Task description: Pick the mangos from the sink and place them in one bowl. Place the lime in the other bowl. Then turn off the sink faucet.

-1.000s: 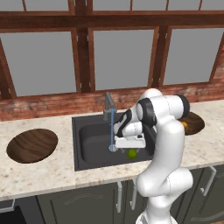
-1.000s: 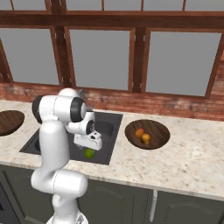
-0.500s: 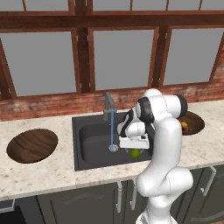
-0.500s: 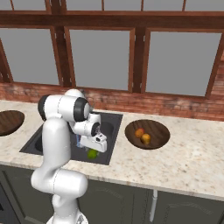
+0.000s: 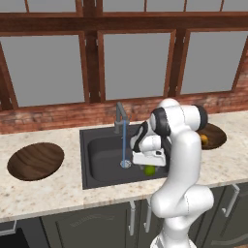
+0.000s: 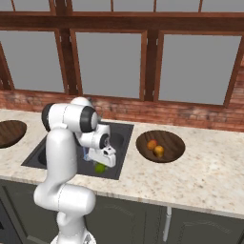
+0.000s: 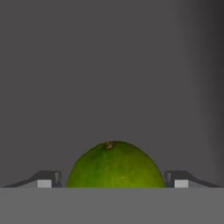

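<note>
Pincer (image 7: 114,183) low in sink (image 5: 104,157), spread wide, fingertips flanking lime (image 7: 114,166), small gaps each side

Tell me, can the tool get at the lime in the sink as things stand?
Probably yes. The tool is down in the sink with the lime between its fingertips, small gaps on both sides. Nothing stands between them; the water stream falls to one side.

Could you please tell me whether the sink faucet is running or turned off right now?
Running: a thin blue stream falls from the sink faucet down to the drain of the sink.
</note>
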Available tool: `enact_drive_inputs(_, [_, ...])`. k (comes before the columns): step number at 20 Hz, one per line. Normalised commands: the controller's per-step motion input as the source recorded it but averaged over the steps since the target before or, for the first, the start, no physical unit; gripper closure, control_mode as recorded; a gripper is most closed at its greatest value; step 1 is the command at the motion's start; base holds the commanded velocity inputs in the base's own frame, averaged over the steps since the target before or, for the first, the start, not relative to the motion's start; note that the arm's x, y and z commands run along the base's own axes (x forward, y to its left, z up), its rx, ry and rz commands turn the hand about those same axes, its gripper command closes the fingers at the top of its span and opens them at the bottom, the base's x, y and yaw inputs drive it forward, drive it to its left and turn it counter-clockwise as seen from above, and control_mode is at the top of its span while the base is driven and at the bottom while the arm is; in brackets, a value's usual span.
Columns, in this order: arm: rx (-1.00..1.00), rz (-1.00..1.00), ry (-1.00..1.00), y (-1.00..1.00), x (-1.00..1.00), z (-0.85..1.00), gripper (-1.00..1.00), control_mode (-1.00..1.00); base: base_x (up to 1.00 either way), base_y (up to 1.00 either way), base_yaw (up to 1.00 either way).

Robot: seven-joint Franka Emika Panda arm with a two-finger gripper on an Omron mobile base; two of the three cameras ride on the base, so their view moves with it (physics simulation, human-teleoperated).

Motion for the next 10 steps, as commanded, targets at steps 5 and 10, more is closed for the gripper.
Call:
enact_drive_inputs(5, [-0.05,-0.12,0.00,0.00,-0.57,-0.17,1.00,-1.00,0.00,0.00,0.00])
enact_drive_inputs(10, [-0.04,-0.10,-0.04,0.00,-0.49,-0.09,1.00,-1.00,0.00,0.00,0.00])
